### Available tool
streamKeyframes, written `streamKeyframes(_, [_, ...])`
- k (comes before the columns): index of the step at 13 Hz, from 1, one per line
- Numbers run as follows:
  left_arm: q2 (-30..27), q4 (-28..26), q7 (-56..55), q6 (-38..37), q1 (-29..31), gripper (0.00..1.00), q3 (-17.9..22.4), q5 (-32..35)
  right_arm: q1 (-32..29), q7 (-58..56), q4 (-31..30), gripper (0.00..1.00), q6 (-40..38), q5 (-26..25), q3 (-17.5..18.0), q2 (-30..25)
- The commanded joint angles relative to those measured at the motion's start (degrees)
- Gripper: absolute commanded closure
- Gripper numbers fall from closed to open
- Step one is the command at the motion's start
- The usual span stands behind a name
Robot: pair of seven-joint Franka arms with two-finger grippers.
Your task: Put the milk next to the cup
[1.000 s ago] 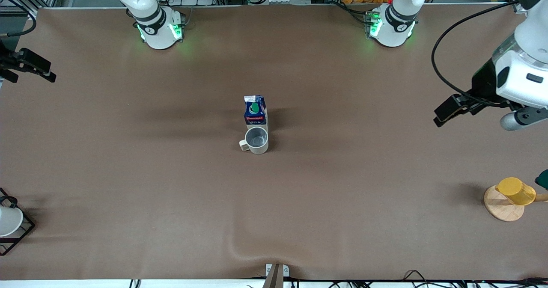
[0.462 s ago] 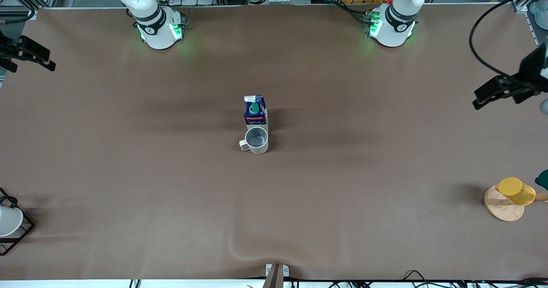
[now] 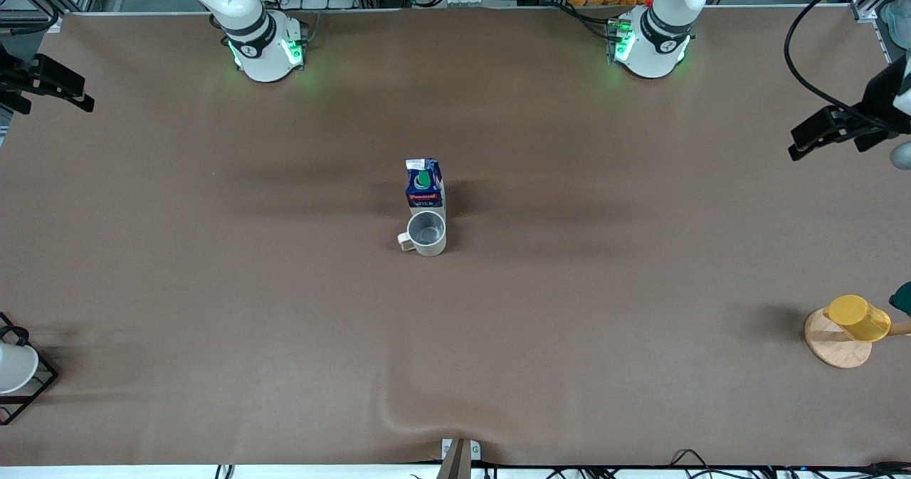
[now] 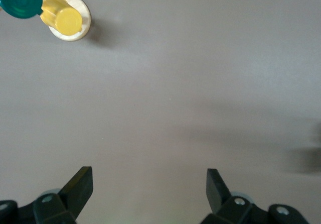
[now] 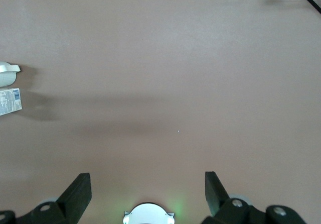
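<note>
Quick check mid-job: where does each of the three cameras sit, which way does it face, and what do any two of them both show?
Front view: high across the table, facing both bases; milk stands touching the cup mid-table; both hands sit at the edges.
Left wrist view: on the left arm, looking down on bare cloth over its end of the table; left hand open.
Right wrist view: on the right arm, looking down; right hand open.
Shared: the yellow cup in front and left wrist views.
</note>
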Motion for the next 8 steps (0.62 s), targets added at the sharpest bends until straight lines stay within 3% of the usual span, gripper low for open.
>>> streamKeyframes(1, [-2.7, -3.3, 1.7, 0.0, -0.1, 0.0, -1.1, -0.4, -0.2, -0.8, -0.1, 0.0, -0.7, 0.6, -0.5, -0.8])
streamKeyframes(3, [-2.5, -2.6, 7.0, -0.7, -0.2, 0.0, -1.0, -0.4, -0.2, -0.8, -0.1, 0.0, -0.8, 0.6, -0.4, -0.8])
streamKeyframes(8, [-2.6, -1.3, 8.0, -2.3, -0.4, 0.0, -1.4, -0.6, -0.2, -0.7, -0.1, 0.0, -0.4, 0.7, -0.5, -0.6])
